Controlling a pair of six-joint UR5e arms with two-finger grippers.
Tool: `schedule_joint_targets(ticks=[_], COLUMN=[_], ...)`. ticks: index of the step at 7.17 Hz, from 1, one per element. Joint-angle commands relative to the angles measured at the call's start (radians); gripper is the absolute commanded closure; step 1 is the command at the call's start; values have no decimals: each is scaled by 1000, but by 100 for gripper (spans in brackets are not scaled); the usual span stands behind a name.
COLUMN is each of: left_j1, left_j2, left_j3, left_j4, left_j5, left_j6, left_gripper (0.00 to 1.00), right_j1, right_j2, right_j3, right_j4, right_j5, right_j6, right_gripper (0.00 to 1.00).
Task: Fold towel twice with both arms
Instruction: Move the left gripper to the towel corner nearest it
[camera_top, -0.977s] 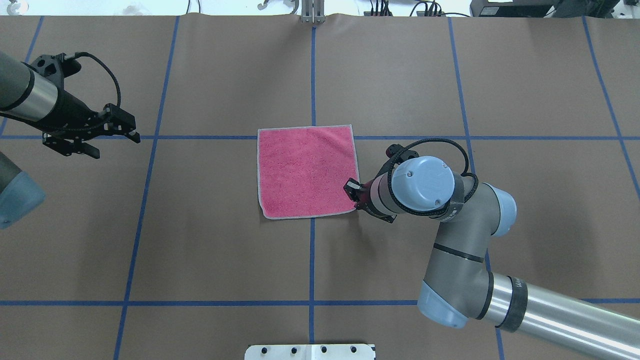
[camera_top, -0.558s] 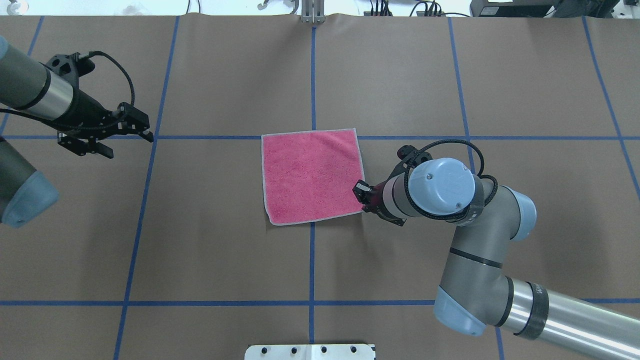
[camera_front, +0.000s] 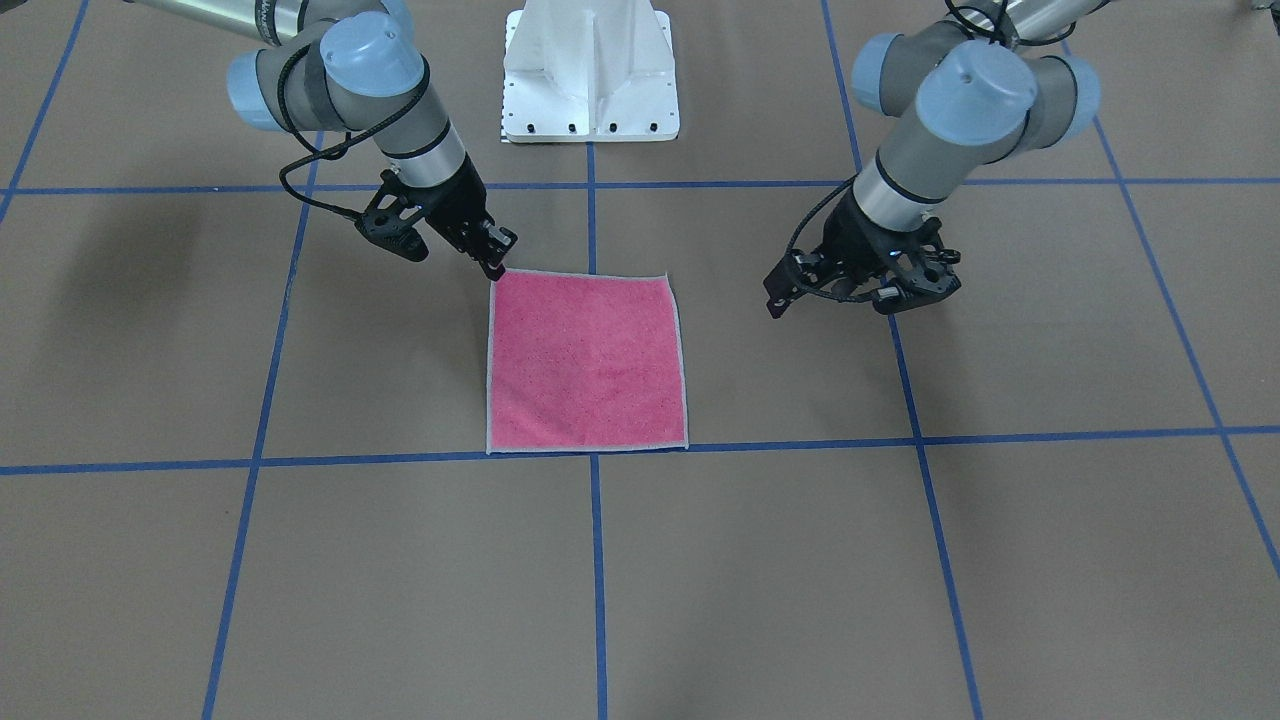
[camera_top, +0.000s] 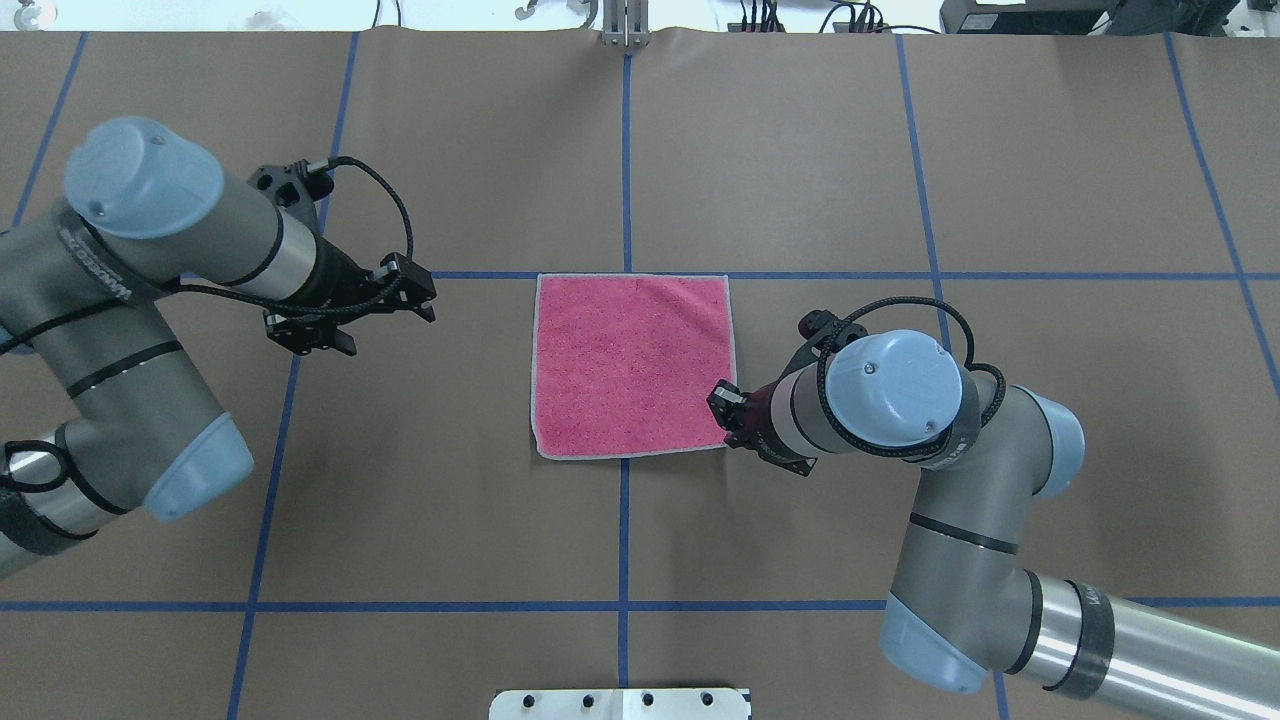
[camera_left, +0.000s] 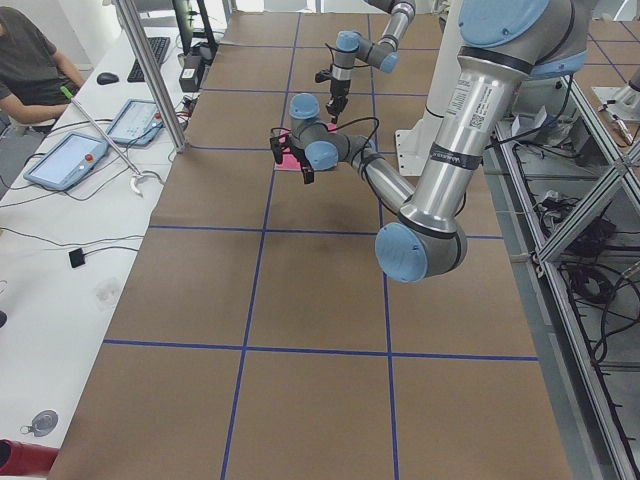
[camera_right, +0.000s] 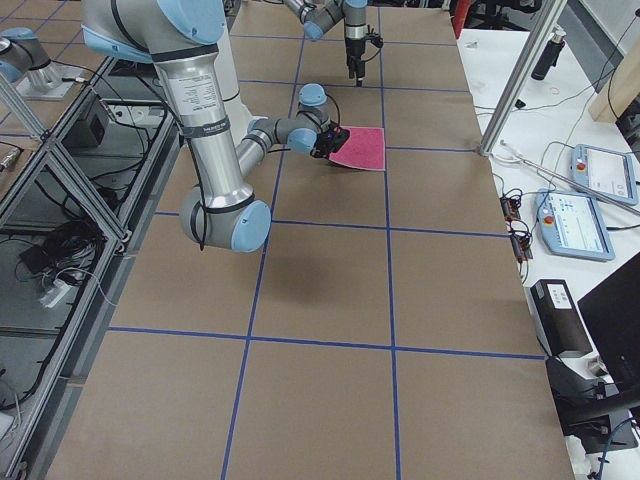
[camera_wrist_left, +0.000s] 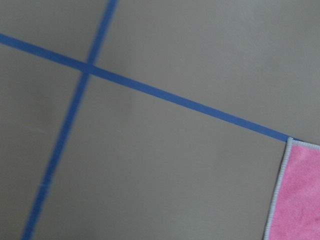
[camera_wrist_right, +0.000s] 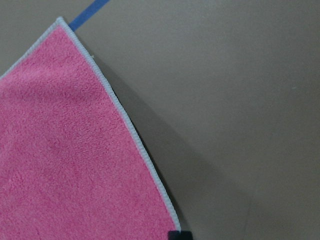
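Observation:
The towel (camera_top: 632, 365) lies flat, pink side up, in the middle of the table, with its light grey edge showing all round. It also shows as the towel (camera_front: 587, 362). My right gripper (camera_top: 725, 412) is shut on the towel's near right corner, and sits low at the table as the right gripper (camera_front: 495, 262). In the right wrist view the towel (camera_wrist_right: 65, 160) has its edge slightly raised over a shadow. My left gripper (camera_top: 392, 333) stands open above bare table, left of the towel's far left corner, seen too as the left gripper (camera_front: 830, 305). The left wrist view catches only a corner of the towel (camera_wrist_left: 300, 200).
Blue tape lines (camera_top: 624, 150) cross the brown table cover. The white pedestal base (camera_top: 620, 703) sits at the near edge. A side desk with tablets (camera_left: 65, 160), a metal post (camera_left: 150, 70) and a seated person (camera_left: 30, 60) lies past the far edge.
My left arm has swung in from the far left towards the towel. My right gripper has dragged its corner right and nearer, turning the towel square to the tape lines.

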Motion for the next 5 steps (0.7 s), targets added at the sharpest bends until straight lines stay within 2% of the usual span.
schedule_joint_targets(ticks=[1,2,5], left_j1=[101,144,231], left_j2=[-52,-59,-118], left_j3=[0,0,-2], left_j4=[0,0,56], left_j5=[93,136,166], left_j6=[-91,-119,-181], left_gripper=[0,0,3], right_j1=[-13,-15,-29], right_j2=[-66,-73,-76], right_j3=[64,72,72], right_j4=[1,1,1], right_j5=[4,4,4], right_j6=[14,14,17], right_gripper=[100,100,100])
